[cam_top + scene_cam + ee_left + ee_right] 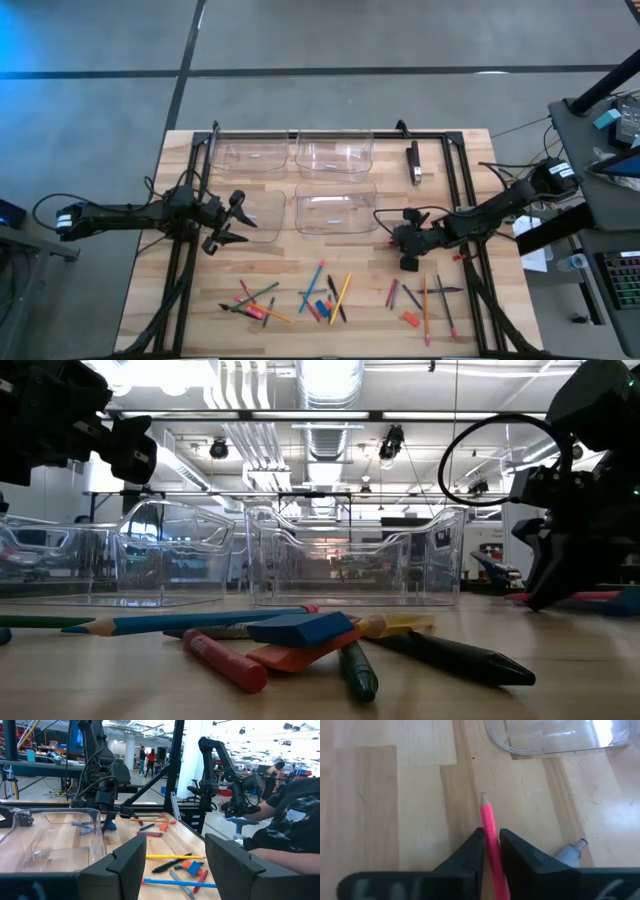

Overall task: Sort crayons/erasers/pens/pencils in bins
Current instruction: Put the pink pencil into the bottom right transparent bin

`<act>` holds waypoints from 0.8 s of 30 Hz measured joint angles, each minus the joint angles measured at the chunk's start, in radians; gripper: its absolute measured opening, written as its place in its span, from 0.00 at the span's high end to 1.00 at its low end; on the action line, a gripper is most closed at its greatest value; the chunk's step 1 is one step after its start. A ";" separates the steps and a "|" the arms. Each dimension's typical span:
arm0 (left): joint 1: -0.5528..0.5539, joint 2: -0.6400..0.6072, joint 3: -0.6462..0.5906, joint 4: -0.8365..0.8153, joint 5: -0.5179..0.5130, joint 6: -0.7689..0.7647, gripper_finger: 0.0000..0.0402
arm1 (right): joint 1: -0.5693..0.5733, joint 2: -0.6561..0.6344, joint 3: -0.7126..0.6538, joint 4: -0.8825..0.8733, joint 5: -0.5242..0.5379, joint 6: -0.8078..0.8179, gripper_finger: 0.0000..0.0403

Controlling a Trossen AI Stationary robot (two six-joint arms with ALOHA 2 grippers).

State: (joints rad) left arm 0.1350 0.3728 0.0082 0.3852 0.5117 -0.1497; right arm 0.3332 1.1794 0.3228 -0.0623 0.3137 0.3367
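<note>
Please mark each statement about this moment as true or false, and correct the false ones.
1. The right gripper is shut on a pink pencil. True.
2. The left gripper holds a blue eraser. False: its open fingers hold nothing.
3. Four clear bins stand on the table. True.
4. The bins are already full of pencils. False: all four look empty in the high view.
5. A blue eraser lies in a pile with crayons. True.

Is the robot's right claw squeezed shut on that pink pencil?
Yes, shut. The right end effector has both fingers pressed against the pink pencil, above the table.
</note>
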 joint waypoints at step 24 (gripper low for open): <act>0.000 0.000 0.000 0.000 0.000 0.000 0.53 | -0.008 -0.177 0.425 -0.118 0.020 -0.371 0.94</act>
State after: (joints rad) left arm 0.1349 0.3725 0.0079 0.3851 0.5118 -0.1494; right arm 0.3251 1.0024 0.7480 -0.1800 0.3336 -0.0341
